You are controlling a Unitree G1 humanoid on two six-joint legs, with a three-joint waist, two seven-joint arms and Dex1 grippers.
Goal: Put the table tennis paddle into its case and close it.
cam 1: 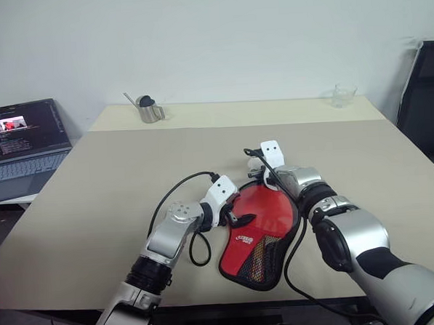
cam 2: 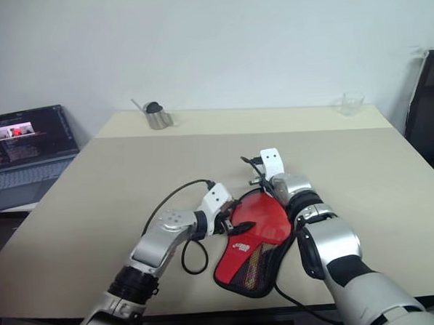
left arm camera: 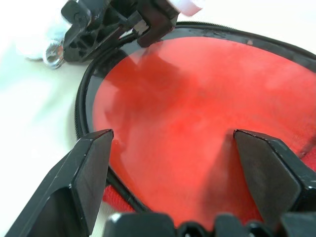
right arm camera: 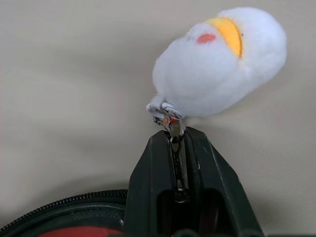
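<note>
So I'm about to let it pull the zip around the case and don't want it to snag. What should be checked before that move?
1. Right end effector shut on the zip pull, below the white plush charm: ok.
2. Paddle lying inside the case, red face up: ok.
3. Left end effector open, fingers on either side over the paddle, ready to steady the case: ok.
4. Paddle handle tucked inside the narrow end: cannot tell.
5. Zip track free of pinched fabric along the round edge: ok where visible; the rest cannot tell.
6. Table around the case free for the pull: ok.
</note>
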